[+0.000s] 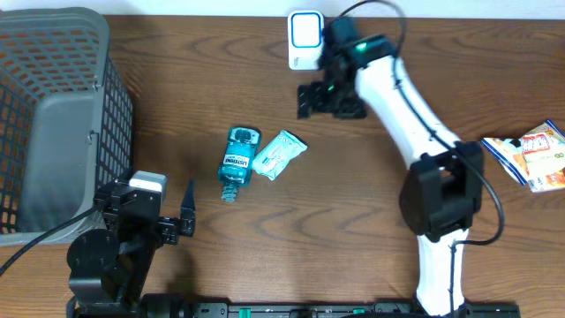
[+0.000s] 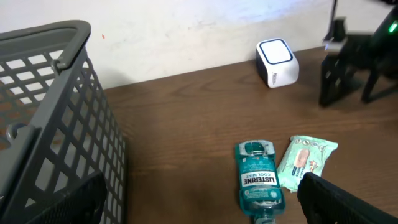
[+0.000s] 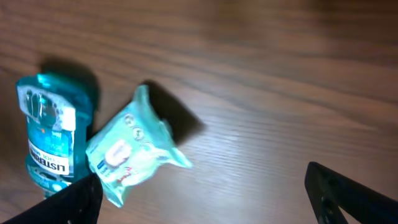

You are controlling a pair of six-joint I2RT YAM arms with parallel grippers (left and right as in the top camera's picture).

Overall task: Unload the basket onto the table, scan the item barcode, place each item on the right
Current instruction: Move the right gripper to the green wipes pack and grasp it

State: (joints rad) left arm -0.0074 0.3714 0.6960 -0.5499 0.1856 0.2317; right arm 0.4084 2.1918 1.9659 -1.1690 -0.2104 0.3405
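A teal Listerine mouthwash bottle [image 1: 238, 162] lies flat mid-table, cap toward the front edge. Beside it on the right lies a pale green wipes pack [image 1: 280, 155]; the two almost touch. A white barcode scanner [image 1: 305, 39] stands at the back edge. My right gripper [image 1: 328, 101] hovers open just in front of the scanner, behind the wipes pack [image 3: 127, 152], with nothing between its fingers. My left gripper [image 2: 199, 200] stands open at the front left, short of the bottle [image 2: 257, 177] and holding nothing. No barcode shows on either item.
A tall grey mesh basket [image 1: 53, 124] fills the left side, close to my left arm. Colourful snack packets [image 1: 532, 155] lie at the right edge. Bare wood table [image 1: 177, 97] lies between the basket and the bottle.
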